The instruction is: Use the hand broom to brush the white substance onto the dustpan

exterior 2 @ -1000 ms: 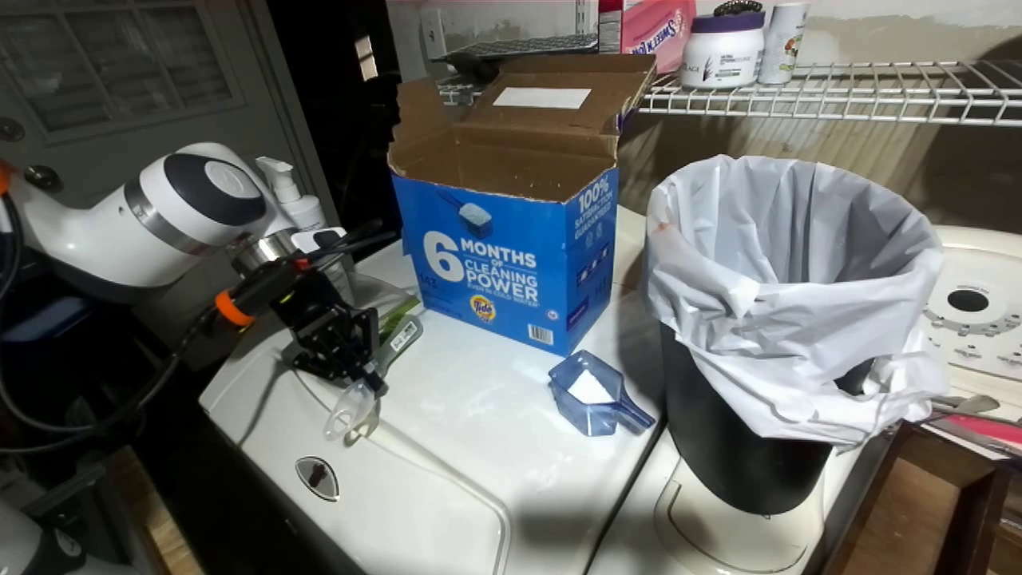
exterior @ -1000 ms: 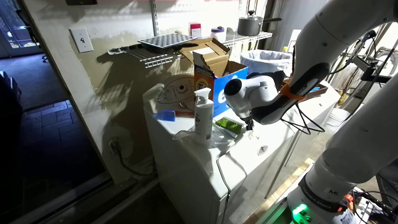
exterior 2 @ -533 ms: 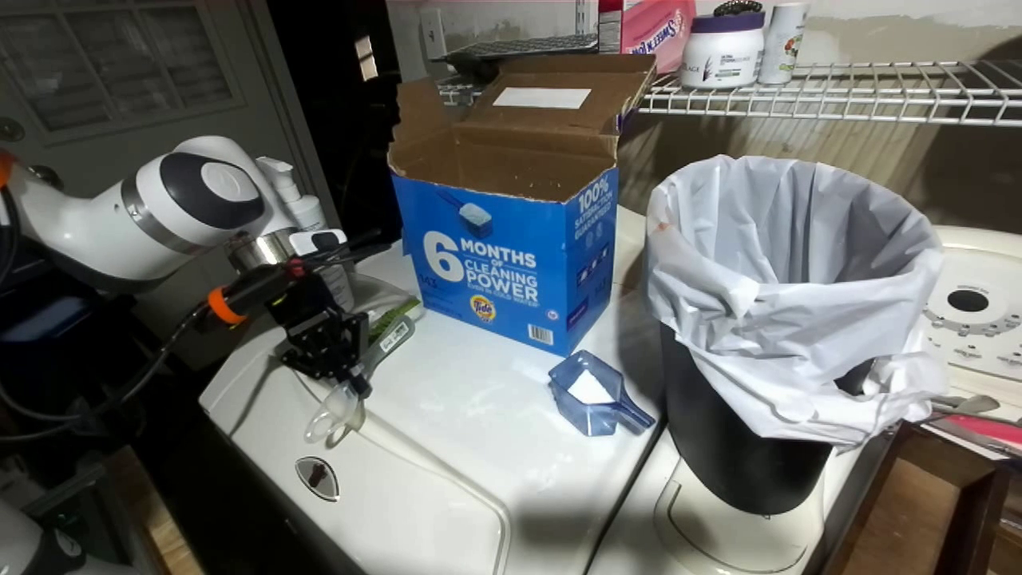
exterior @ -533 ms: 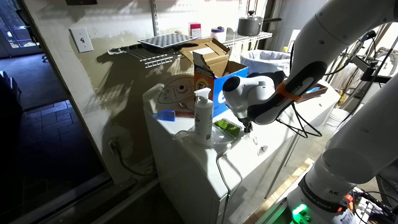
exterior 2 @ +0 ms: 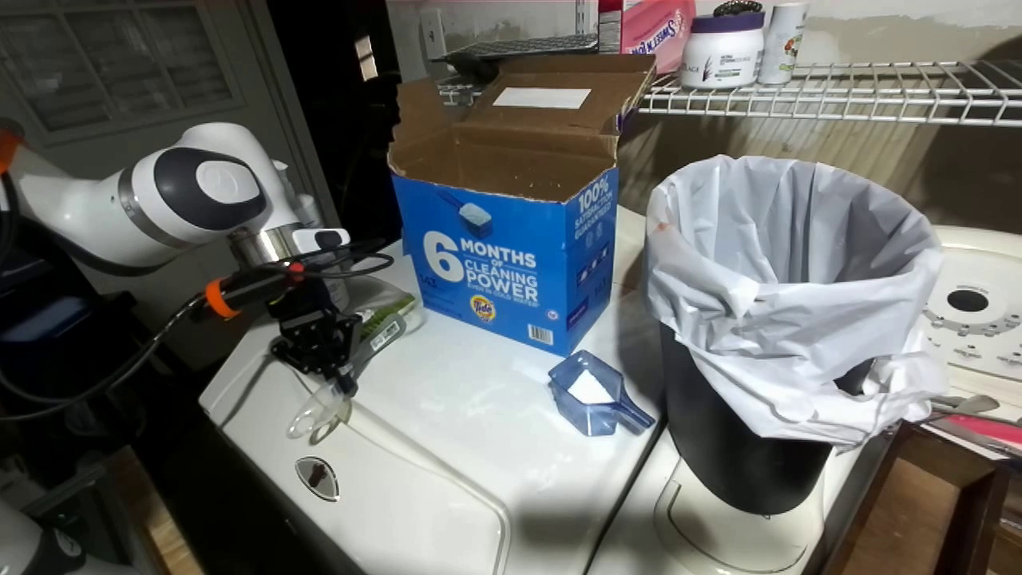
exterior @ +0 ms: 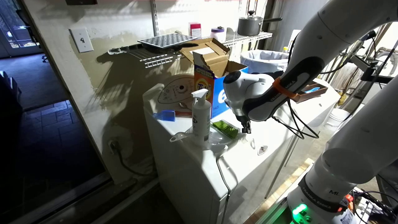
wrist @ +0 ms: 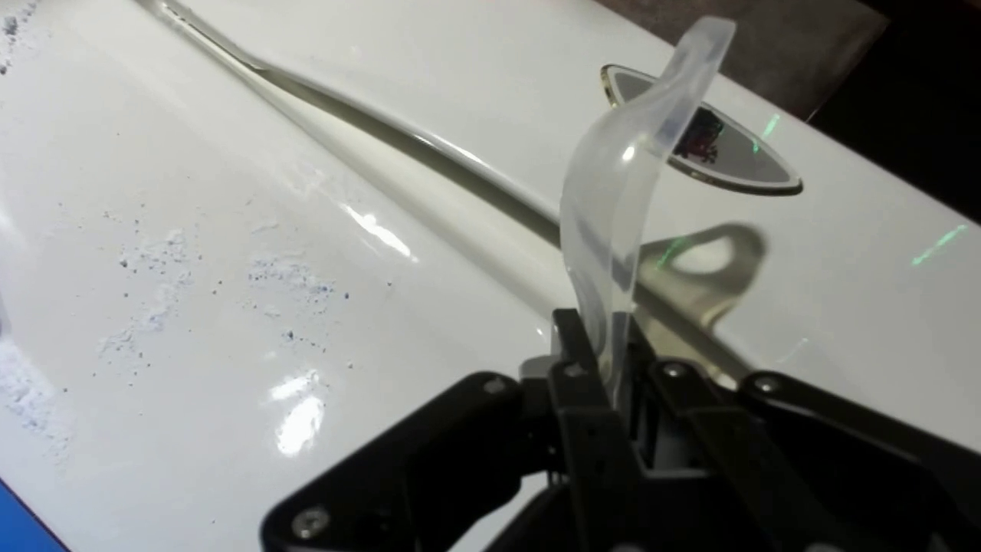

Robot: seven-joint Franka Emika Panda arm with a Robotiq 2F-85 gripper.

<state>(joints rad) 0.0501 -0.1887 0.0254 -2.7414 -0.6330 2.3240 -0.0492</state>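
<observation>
My gripper [exterior: 246, 132] is shut on the clear, looped handle of the hand broom [exterior: 226, 128]. In the wrist view, the gripper [wrist: 603, 322] has the broom handle [wrist: 605, 199] standing up between its fingers. The broom's green bristles face upward; its grey labelled neck [exterior 2: 385, 335] runs toward the gripper [exterior 2: 349, 391]. The clear dustpan [exterior: 216, 139] lies beside or under the broom, partly hidden by the white bottle; I cannot tell if they touch. The white substance is loose powder [wrist: 161, 284] scattered on the white machine top, with more powder [wrist: 27, 391] at the left edge.
The white pump bottle [exterior: 201, 121] stands against the dustpan. A blue Tide box [exterior 2: 495, 263] stands behind. A blue scoop [exterior 2: 583, 403] holds white powder. A lined bin [exterior 2: 790, 319] and wooden tray [exterior 2: 918, 495] stand further along. A blue brush-like item [exterior: 166, 115] lies at the back.
In the second exterior view, my gripper has moved slightly left with the broom, still shut on its handle. The pump bottle and the dustpan have shifted slightly left in the last half second.
</observation>
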